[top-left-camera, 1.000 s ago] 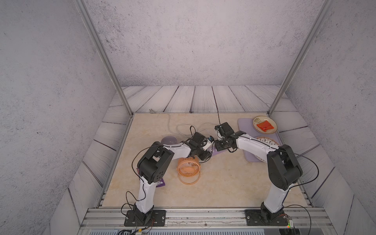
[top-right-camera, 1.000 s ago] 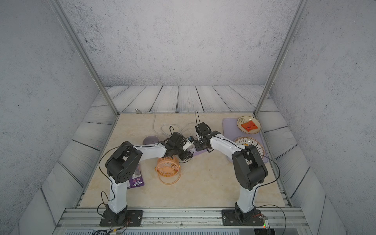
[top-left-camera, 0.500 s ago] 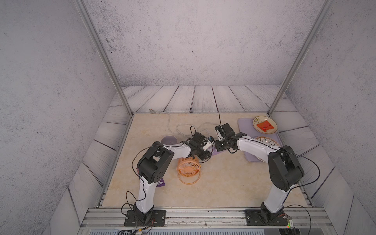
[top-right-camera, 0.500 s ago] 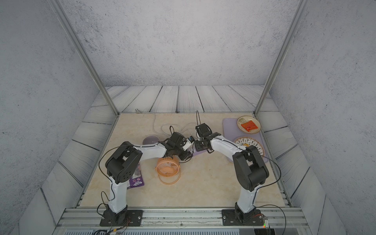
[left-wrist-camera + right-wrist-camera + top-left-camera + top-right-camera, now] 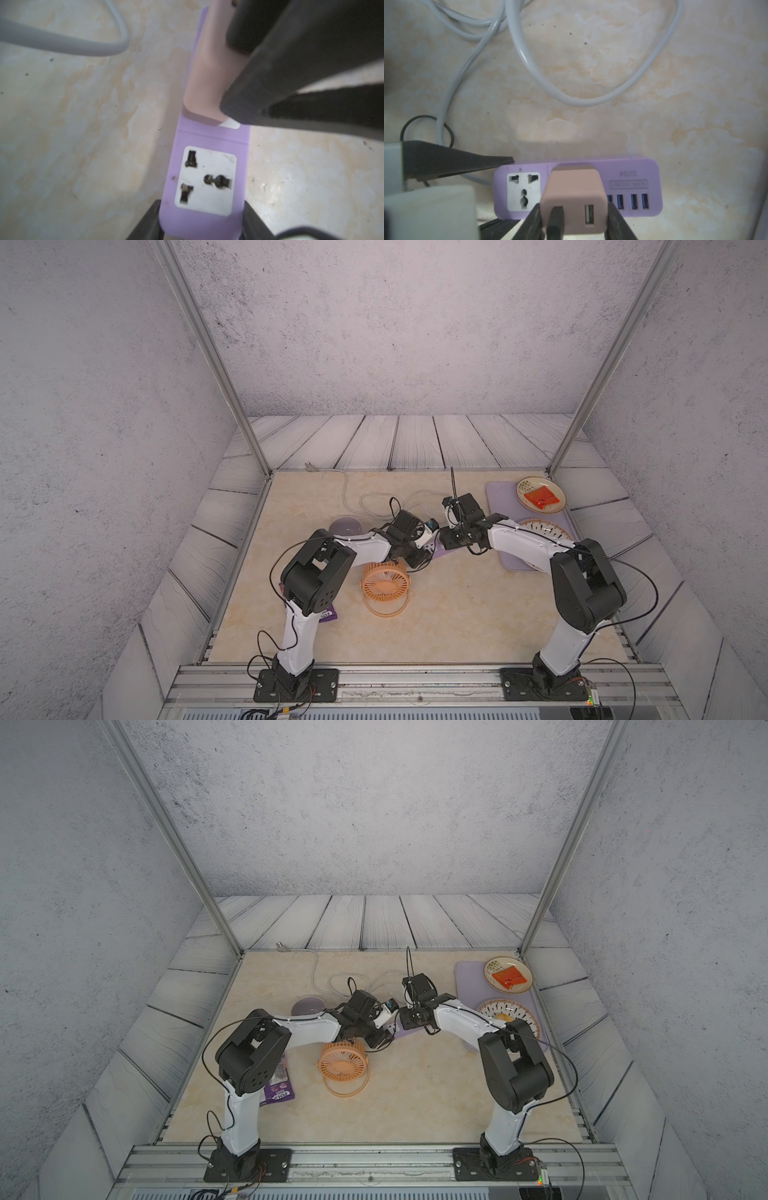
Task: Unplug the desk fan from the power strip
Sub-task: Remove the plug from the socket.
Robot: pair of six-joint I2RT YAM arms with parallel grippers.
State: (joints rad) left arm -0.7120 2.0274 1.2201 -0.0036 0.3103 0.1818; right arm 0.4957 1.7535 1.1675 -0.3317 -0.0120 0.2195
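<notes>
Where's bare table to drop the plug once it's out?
Best: the wide bare stretch of table between the desk fan and the right arm's base, down to the front rail. Crowded: the middle, where both arms meet at the power strip and plug; the white cable loops behind it; the lilac tray holds two plates.

Robot lab, aluminium frame (image 5: 215,360), base rail (image 5: 415,676)
</notes>
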